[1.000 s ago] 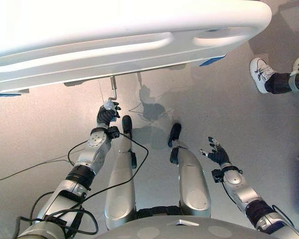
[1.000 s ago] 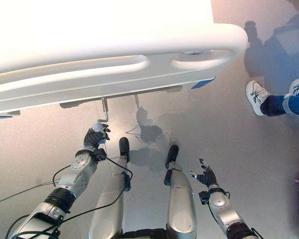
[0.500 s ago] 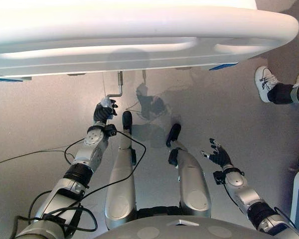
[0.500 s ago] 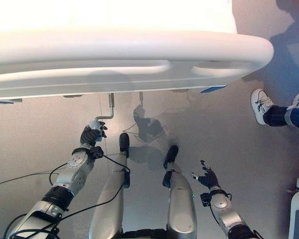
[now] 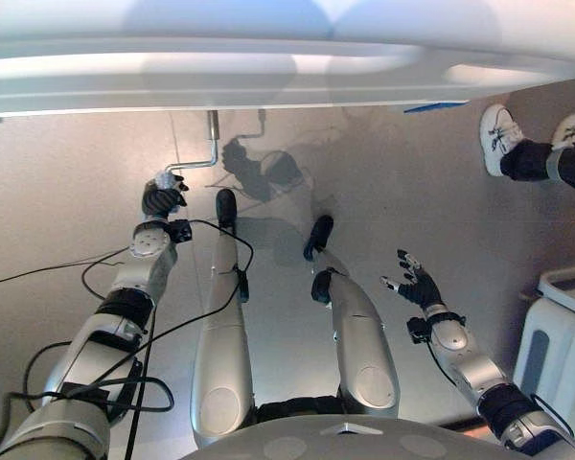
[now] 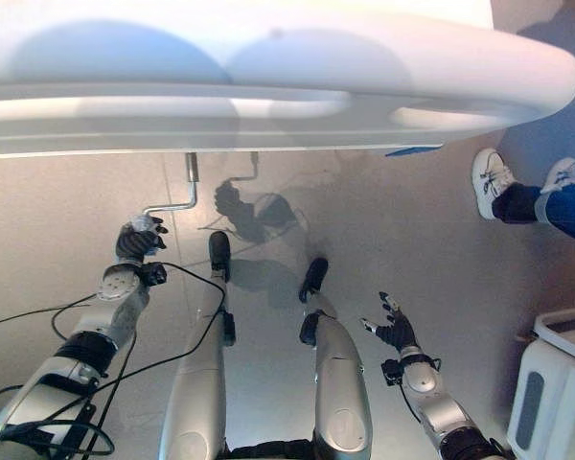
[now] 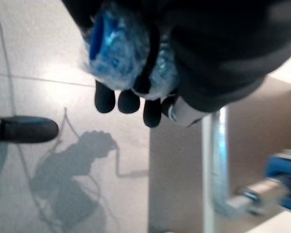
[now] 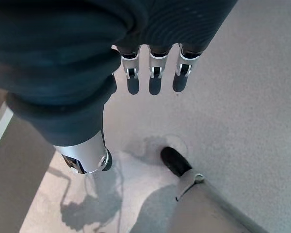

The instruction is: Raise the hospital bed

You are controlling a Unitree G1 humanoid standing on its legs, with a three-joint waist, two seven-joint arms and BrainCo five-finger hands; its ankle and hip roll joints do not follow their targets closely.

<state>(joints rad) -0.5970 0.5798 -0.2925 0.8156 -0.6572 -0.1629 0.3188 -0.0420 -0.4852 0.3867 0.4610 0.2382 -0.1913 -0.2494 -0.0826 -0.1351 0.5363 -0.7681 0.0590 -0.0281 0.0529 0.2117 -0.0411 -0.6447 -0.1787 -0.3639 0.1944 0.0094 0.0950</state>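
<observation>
Left hand (image 5: 162, 198) curled round blue-wrapped crank handle (image 7: 117, 43) under hospital bed footboard (image 6: 268, 105); crank now swung further left. Right hand (image 5: 419, 286) relaxed, fingers spread, low at right. Person's shoes (image 5: 496, 140) near bed corner; white bin (image 5: 554, 340) at right.

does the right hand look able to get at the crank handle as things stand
Probably not easily: the left hand is already curled round the crank handle, while the right hand hangs open, well off to the other side.

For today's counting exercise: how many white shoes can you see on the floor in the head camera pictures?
2, both worn by a person standing on the robot's right past the bed's corner: one white shoe nearer the bed, the other shoe at the picture's edge, partly cut off.
</observation>
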